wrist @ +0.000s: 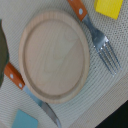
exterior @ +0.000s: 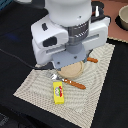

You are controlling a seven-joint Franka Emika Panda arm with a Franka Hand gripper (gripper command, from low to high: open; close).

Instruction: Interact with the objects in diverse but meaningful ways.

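Yellow packet (exterior: 59, 93) lies on the woven mat (exterior: 95, 75), just beside the fork (wrist: 95, 37) and near the round wooden plate (wrist: 54, 55); the pale blue carton (wrist: 24, 120) sits by the knife (wrist: 30, 95) on the plate's other side. The arm hangs over the bare plate — seemingly between picks. Its pincer shows in the exterior view, and it is open. Next move: choose an item — probably the packet — shift over it and descend.

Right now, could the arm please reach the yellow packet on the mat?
Probably yes: the yellow packet lies uncovered on the mat, beside the plate that the arm hovers over.
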